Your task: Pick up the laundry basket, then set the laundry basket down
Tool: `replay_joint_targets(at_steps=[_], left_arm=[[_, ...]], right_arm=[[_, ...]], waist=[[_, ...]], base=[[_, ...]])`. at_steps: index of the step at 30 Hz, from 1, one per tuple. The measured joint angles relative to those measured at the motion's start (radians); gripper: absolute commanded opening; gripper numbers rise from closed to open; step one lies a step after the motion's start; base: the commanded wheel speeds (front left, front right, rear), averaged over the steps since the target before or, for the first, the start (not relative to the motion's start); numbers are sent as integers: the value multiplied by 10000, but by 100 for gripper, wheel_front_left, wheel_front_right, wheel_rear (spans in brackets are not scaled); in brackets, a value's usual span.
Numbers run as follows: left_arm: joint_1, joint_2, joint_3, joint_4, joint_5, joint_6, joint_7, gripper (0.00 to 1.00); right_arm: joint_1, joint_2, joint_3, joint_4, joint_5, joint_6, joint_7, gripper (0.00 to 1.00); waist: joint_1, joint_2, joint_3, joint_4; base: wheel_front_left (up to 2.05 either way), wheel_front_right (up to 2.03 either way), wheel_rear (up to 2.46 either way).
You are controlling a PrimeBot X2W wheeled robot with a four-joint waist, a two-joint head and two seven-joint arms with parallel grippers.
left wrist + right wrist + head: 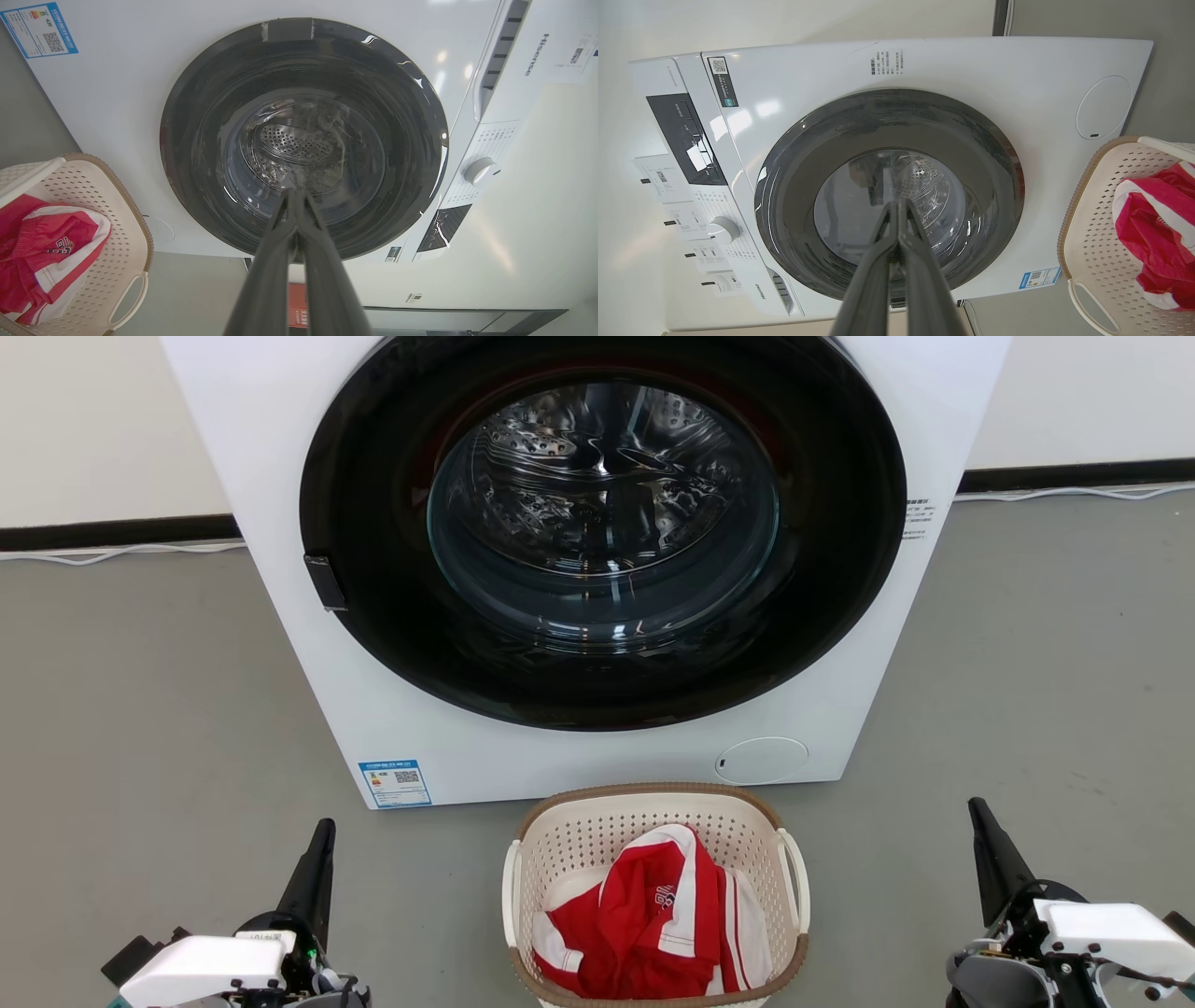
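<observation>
The cream laundry basket [597,835] with a brown rim and white loop handles stands on the grey floor just in front of the washing machine, with a red and white garment [653,919] inside. The basket [112,219] lies at the lower left of the left wrist view, and the basket [1092,219] sits at the right edge of the right wrist view. My left gripper [324,829] is shut, to the basket's left and apart from it. My right gripper [976,805] is shut, to the basket's right and apart from it. Both point at the machine's door.
A white front-loading washing machine [579,747] with a dark round door [597,532], closed, stands right behind the basket. Open grey floor [149,709] lies to both sides. A white cable [121,553] runs along the wall's dark skirting.
</observation>
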Motion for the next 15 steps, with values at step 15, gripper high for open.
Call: replay_joint_targets(at_steps=[15], left_arm=[[0,0,0,0,0,0,0,0]], right_arm=[[0,0,0,0,0,0,0,0]], waist=[[0,0,0,0]], base=[[0,0,0]])
